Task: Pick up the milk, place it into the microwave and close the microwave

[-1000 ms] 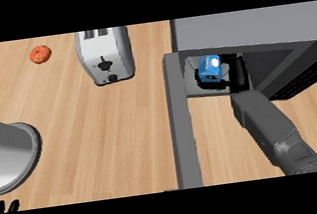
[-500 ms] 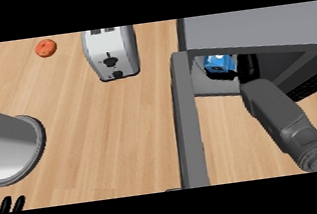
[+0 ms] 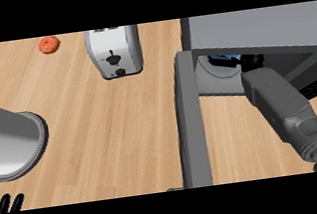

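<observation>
The milk [image 3: 224, 60] is already inside the microwave [image 3: 263, 27] at upper right. The right hand [image 3: 253, 60] reaches in beside it, mostly hidden, so I cannot tell whether it grips. The door [image 3: 191, 125] stands open, not yet closed. The left hand [image 3: 1, 203] rests open at lower left.

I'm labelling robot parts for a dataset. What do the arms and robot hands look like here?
The right forearm is grey and boxy, narrowing to a ribbed grey collar and a black joint. Of the left robot hand only slim black fingers show, lower left. No cables or markings visible.
</observation>
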